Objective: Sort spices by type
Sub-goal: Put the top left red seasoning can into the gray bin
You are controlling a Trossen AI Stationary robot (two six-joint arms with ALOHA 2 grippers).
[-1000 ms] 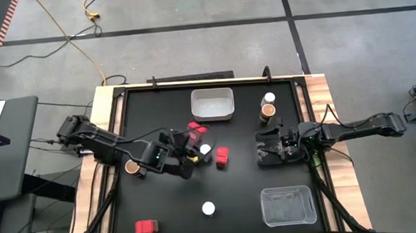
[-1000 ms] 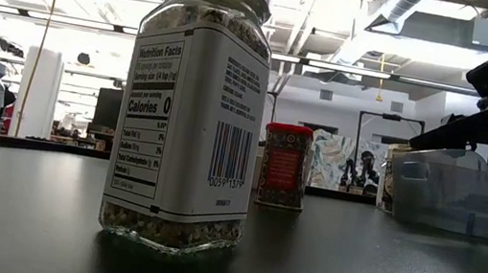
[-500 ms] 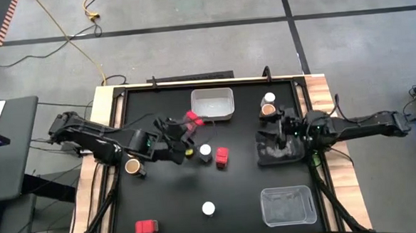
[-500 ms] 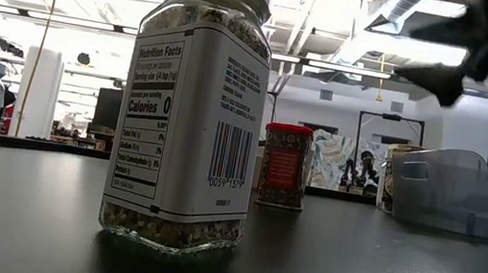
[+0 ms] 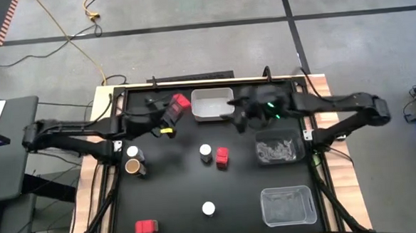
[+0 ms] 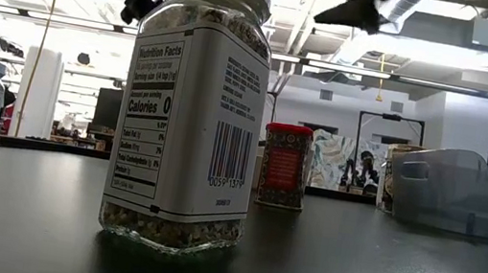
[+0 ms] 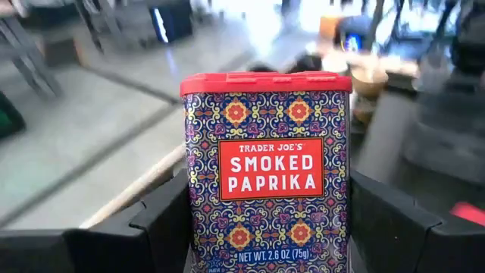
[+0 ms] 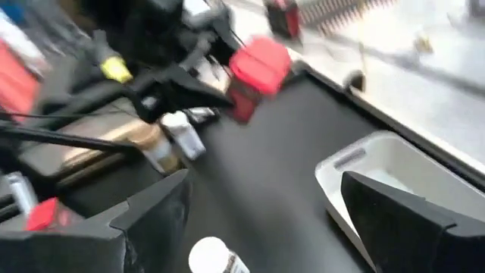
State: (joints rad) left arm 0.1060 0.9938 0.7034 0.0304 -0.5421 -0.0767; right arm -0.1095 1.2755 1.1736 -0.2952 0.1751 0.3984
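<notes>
My left gripper point(image 5: 172, 111) is shut on a red-lidded smoked paprika tin point(image 7: 265, 174), held in the air just left of the white bin point(image 5: 212, 105). My right gripper point(image 5: 242, 117) hangs open and holds nothing, above the white bin's right end point(image 8: 379, 174). Standing on the table are a red box point(image 5: 222, 156), a white-lidded jar point(image 5: 205, 151), another white-lidded jar point(image 5: 208, 208), a red box point(image 5: 146, 227), and a brown jar point(image 5: 133, 167) beside a white-lidded one point(image 5: 133, 153). In the low view the nearest jar point(image 6: 190, 109) fills the foreground. My left gripper pinches the tin between its two fingers point(image 7: 163, 227), one on each narrow side point(image 7: 195, 220) of the lower half. The fingers come nearly level from the table's left. The tin is lifted clear of the table, lid end point(image 5: 181, 101) up and somewhat tilted.
A clear plastic bin point(image 5: 287, 206) stands at the near right, and a low tray point(image 5: 276, 148) with grey contents lies in front of the right arm. The right arm spans the far right part of the table.
My left gripper has carried the red tin from the table's middle toward the far edge, to the left of the white bin, turning as it went. My right gripper has risen from the low tray and swung toward the far left, up to the white bin, staying open.
</notes>
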